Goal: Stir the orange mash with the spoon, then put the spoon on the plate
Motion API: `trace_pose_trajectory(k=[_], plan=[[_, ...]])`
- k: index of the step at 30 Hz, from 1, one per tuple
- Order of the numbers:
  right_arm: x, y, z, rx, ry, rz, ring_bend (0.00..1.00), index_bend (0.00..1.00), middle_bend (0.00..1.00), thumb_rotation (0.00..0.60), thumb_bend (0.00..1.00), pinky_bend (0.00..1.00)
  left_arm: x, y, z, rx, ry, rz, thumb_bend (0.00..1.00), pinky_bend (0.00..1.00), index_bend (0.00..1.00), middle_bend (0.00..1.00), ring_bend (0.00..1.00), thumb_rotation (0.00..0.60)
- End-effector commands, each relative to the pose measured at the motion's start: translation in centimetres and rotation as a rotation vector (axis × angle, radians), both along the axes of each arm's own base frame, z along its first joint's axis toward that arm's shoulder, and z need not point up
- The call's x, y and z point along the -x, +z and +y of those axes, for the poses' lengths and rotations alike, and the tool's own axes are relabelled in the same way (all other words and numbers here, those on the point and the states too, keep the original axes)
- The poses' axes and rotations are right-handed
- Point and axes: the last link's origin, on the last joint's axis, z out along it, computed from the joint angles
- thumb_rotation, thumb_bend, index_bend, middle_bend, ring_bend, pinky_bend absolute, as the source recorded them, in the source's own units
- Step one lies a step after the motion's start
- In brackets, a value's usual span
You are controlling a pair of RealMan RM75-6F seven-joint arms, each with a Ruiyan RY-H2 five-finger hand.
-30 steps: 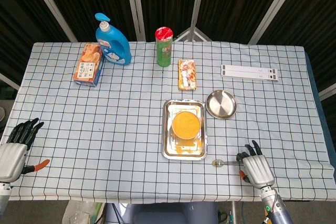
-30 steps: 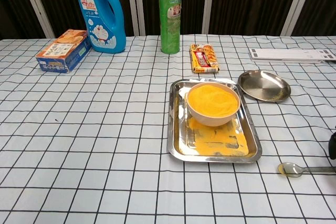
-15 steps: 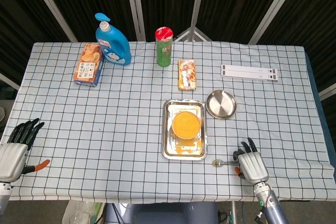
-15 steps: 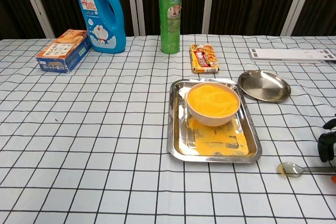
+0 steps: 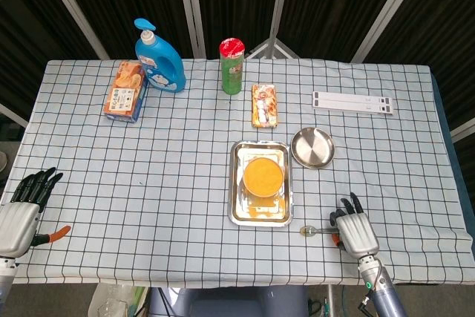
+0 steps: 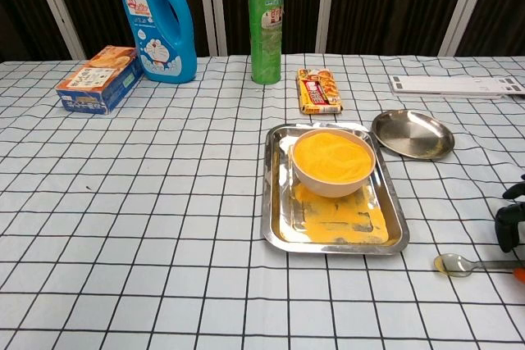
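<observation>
A white bowl of orange mash (image 5: 263,177) (image 6: 332,159) stands in a steel tray (image 5: 237,197) (image 6: 271,202) smeared with orange. The spoon (image 5: 313,231) (image 6: 463,265) lies flat on the cloth, to the right of the tray's near right corner. Its bowl points left. My right hand (image 5: 355,229) (image 6: 509,225) rests over the handle end with its fingers partly curled, and the spoon stays on the table. The round steel plate (image 5: 312,147) (image 6: 413,134) sits beside the tray's far right corner. My left hand (image 5: 22,211) lies open at the table's left edge.
Along the back stand an orange box (image 5: 125,91), a blue bottle (image 5: 159,59), a green can (image 5: 231,66), a snack packet (image 5: 264,105) and a white strip (image 5: 353,101). The table's near edge is close to the right hand.
My right hand has shifted a little left and forward over the spoon's handle, and its fingers now show at the chest view's right edge. The spoon and left hand have not moved.
</observation>
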Motion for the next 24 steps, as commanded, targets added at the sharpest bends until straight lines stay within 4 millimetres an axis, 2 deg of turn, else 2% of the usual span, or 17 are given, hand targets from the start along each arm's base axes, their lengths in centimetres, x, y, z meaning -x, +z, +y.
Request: trace_pose_trajectory(k=[1,24], plan=[[-0.01,-0.04,0.02,-0.001,0.002,0.002,0.17,0.52,0.47,0.600,0.39,0.00,-0.02,0.01,0.00,0.000,-0.001,0.000,0.00,0.00,0.00,0.00,0.00,0.600],[0.27,-0.52,0.23,-0.014,0.003,0.025,0.17,0.52,0.47,0.600,0.43,0.00,-0.02,0.01,0.00,0.000,0.000,-0.001,0.00,0.00,0.00,0.00,0.00,0.600]])
